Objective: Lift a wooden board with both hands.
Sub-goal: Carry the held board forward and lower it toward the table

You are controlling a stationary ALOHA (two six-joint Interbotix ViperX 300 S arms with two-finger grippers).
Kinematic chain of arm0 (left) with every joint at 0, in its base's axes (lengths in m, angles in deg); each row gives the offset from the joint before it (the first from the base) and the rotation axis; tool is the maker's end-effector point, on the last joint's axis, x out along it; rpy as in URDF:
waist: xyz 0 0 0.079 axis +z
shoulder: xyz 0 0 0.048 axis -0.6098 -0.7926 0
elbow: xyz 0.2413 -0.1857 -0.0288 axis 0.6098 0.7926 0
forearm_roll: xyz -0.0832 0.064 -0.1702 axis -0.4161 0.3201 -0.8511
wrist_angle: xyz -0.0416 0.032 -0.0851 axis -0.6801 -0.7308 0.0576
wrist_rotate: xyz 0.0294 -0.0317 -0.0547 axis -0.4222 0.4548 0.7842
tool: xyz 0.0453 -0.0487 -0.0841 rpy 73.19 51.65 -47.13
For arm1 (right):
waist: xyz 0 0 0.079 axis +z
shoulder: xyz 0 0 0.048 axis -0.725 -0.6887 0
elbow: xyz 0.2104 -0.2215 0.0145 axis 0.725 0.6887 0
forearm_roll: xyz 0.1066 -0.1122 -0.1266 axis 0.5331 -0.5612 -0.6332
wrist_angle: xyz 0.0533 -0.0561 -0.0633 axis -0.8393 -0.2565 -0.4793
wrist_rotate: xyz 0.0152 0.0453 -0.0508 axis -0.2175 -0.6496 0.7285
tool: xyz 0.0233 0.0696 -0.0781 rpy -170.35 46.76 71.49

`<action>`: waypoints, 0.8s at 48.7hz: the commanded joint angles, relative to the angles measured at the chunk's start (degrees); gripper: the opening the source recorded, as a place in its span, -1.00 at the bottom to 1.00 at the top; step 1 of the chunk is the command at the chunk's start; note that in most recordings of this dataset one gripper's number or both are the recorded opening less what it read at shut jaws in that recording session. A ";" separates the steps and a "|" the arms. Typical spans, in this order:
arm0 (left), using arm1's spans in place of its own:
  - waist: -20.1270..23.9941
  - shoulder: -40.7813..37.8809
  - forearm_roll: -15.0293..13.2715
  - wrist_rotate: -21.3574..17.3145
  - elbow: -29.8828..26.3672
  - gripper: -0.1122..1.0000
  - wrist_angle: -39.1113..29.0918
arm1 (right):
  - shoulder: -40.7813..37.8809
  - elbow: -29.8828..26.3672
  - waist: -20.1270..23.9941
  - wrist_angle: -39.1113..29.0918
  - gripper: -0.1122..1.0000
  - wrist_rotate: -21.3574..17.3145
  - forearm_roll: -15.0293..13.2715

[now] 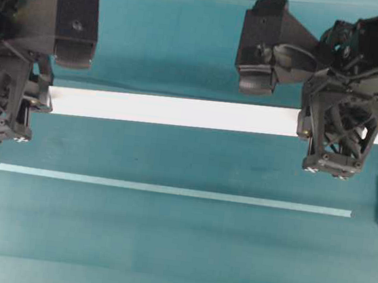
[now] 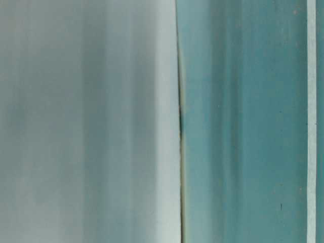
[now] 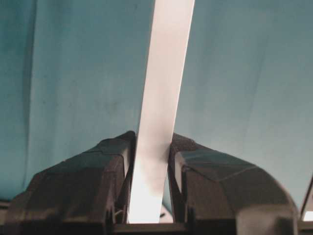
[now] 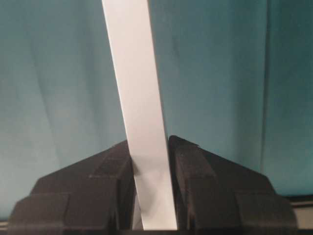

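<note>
Here the long, flat white wooden board [image 1: 172, 111] was pinched at each end by the left gripper [image 3: 150, 161] and right gripper [image 4: 150, 161], jaws clamped against its faces, above the teal bench [image 1: 163, 248].

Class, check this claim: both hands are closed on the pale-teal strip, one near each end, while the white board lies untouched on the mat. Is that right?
Not right: the two are swapped. The left hand and right hand grip the wooden board, as both wrist views show; the pale-teal strip lies untouched on the mat, per the overhead view.
</note>
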State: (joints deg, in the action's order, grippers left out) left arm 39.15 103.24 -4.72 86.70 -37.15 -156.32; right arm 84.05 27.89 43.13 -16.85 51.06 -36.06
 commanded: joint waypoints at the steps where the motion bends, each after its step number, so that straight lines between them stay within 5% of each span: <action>1: 0.70 -0.97 0.26 -0.62 -3.69 -0.47 1.41 | -0.79 -2.46 0.35 1.67 -0.41 -0.53 0.00; 39: 1.23 -2.37 0.26 -1.76 -5.36 -0.47 -0.35 | -0.44 -2.72 0.35 1.32 -0.41 -0.88 -0.35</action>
State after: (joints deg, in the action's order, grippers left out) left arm 40.12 101.22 -4.63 84.76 -40.23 -157.99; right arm 83.96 27.80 43.13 -16.85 50.97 -36.59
